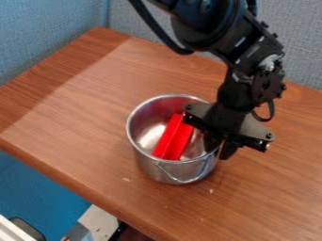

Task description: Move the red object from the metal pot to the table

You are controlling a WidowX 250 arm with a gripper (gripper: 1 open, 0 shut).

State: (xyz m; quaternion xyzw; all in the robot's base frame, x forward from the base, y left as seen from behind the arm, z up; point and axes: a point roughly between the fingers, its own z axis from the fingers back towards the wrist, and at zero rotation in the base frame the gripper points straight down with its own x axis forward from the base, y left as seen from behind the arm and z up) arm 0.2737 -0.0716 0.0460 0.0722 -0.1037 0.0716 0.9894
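The metal pot stands on the brown wooden table, near its front edge. The red object lies slanted inside the pot, leaning from the bottom up toward the right rim. My black gripper points steeply down at the pot's right rim, right beside the upper end of the red object. Its fingertips are dark against the pot and the arm body, so their spacing does not show. Whether they touch the rim or the red object is unclear.
The table's front edge runs diagonally just below the pot, with blue floor and a white object beyond it. A blue wall stands behind the table. Bare tabletop stretches to the left and behind the pot.
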